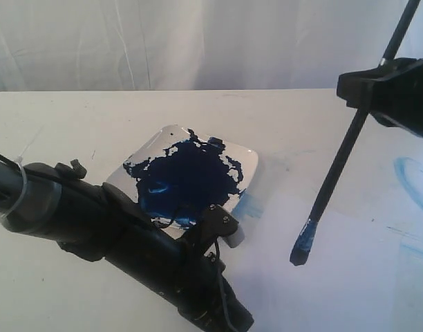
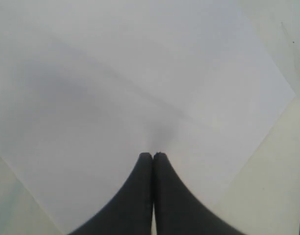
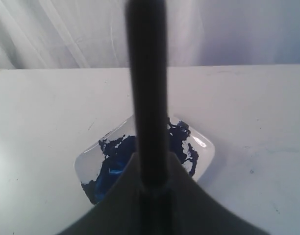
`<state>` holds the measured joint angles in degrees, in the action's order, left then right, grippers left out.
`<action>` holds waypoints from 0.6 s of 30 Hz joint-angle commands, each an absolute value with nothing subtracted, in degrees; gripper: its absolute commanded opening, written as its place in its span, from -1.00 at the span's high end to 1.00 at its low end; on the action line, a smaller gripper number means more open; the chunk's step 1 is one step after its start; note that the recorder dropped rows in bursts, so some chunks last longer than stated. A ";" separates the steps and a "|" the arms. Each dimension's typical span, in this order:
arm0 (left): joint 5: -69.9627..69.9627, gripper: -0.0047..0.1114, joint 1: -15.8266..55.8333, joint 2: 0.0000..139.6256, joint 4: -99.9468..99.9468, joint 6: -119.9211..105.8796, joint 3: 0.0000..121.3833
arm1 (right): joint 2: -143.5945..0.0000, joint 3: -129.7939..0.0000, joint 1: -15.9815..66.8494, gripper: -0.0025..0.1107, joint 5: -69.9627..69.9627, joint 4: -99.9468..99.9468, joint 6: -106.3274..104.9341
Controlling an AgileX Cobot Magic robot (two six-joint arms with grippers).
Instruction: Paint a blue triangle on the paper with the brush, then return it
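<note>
Right gripper (image 1: pixel 369 93) is clamped on the brush (image 1: pixel 339 166) high up its black handle. The wet blue tip hangs just beside the paint dish (image 1: pixel 250 163), over the paper (image 1: pixel 350 277); can't tell if it's touching. Left gripper (image 2: pixel 153 157) is pinched closed on nothing. My guess is the brush is light, with a stiff handle and floppy bristles, and round enough to twist. So holding the handle well clear of the paint seems right.

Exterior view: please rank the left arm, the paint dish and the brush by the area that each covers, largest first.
1. Left arm, though it is nearest the camera, so this is unsure.
2. Paint dish.
3. Brush: longer than the dish, but thin.
</note>
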<state>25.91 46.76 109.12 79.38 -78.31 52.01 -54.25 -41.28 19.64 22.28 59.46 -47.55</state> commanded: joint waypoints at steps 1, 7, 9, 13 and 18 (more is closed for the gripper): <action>26.51 0.92 47.24 108.99 79.57 -78.46 52.09 | -55.64 -39.79 19.27 0.96 22.82 69.17 -58.42; 26.51 0.92 47.24 108.99 79.60 -78.15 52.09 | -57.71 -38.57 19.27 0.96 25.22 86.23 -77.33; 26.51 0.92 47.24 108.99 79.60 -78.15 52.09 | -59.11 -38.57 19.27 0.96 26.06 87.74 -79.44; 26.51 0.92 47.24 108.99 79.44 -78.14 52.09 | -61.71 -38.57 19.27 0.96 26.54 88.07 -79.96; 26.51 0.92 47.24 108.99 79.17 -78.14 52.09 | -64.49 -38.57 19.27 0.96 27.85 89.42 -81.67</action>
